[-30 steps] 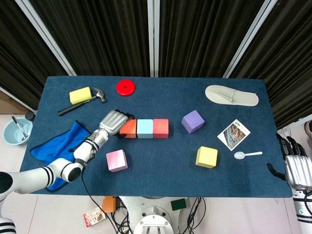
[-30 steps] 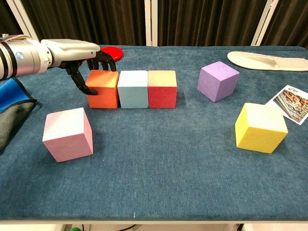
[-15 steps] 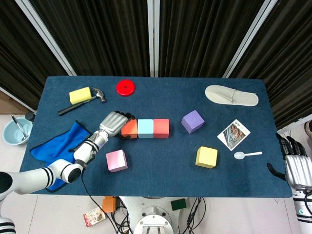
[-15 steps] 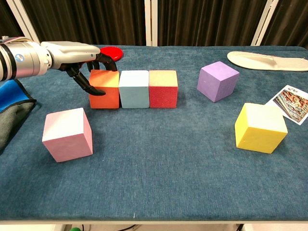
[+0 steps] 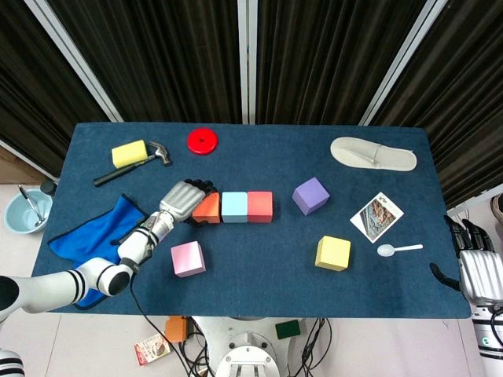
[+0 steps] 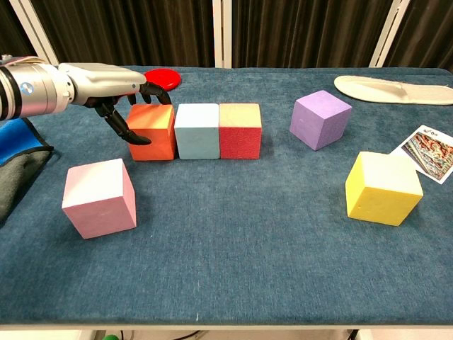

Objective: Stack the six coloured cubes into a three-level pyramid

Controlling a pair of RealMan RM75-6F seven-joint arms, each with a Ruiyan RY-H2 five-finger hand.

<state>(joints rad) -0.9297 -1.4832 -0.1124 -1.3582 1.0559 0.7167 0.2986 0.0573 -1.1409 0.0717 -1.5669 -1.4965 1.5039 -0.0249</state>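
base row of three set on the tabletop [image 5: 259, 169]: orange cube [image 6: 151, 132], light blue cube [image 6: 196, 130] and red cube [image 6: 240, 130], side by side, with a small gap between the orange and light blue ones. left hand [image 6: 113, 91] at the orange cube's outer end, dark thumb across its front face and fingertips [image 6: 134, 134] curled over its back edge; looks like a nudge or light wrap, whether truly gripped cannot be told.

over the last second, little changed: row nudged very slightly rightward, then settled; fingertips shifted a touch on the orange face, thumb now lower on it. suggests squaring-up of the bottom level nearly finished, one small gap left.

three cubes left for the upper levels: pink cube [image 6: 99, 197] alone near the front left, purple cube [image 6: 320, 118] right of the row and apart from it, yellow cube [image 6: 383, 187] further front right. none stacked yet, so roughly halfway at best.

right hand [image 5: 479, 271] off the tabletop's right edge, holding nothing, fingers loosely apart by the look of it.

likely next: release of the orange cube and a reach for the pink one, nearest that hand. risk: a careless withdrawal dragging the orange cube out of line.
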